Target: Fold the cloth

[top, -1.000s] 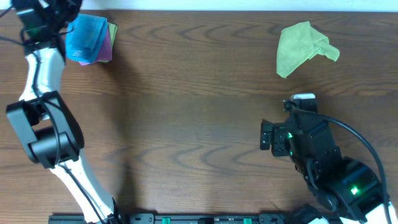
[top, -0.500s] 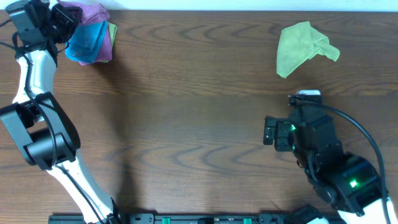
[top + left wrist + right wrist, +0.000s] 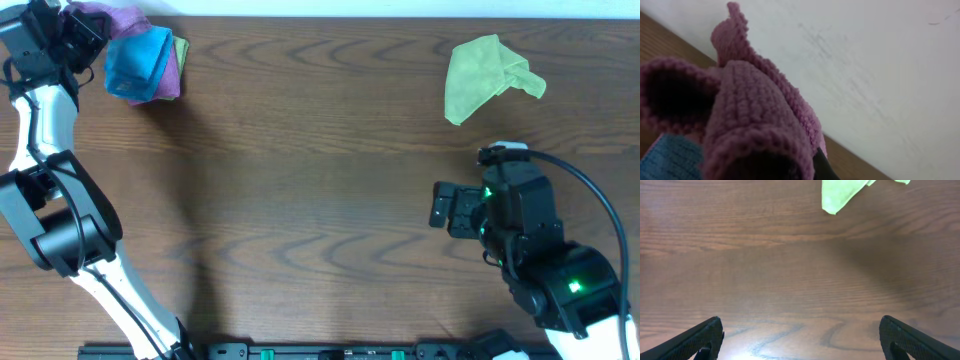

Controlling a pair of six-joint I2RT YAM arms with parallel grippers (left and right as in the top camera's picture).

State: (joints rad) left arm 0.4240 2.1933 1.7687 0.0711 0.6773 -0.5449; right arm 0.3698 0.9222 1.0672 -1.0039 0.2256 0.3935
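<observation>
Brown wooden table (image 3: 320,200), white wall (image 3: 870,55), cloth (image 3: 122,18) far left

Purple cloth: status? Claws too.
Left claw shut on purple cloth, bunched at far-left corner of table. Right claw open, holding nothing. Blue cloth lies against the purple one; lime-green cloth well clear.

Purple cloth (image 3: 118,17) — bunched, crumpled — far-left back corner.
</observation>
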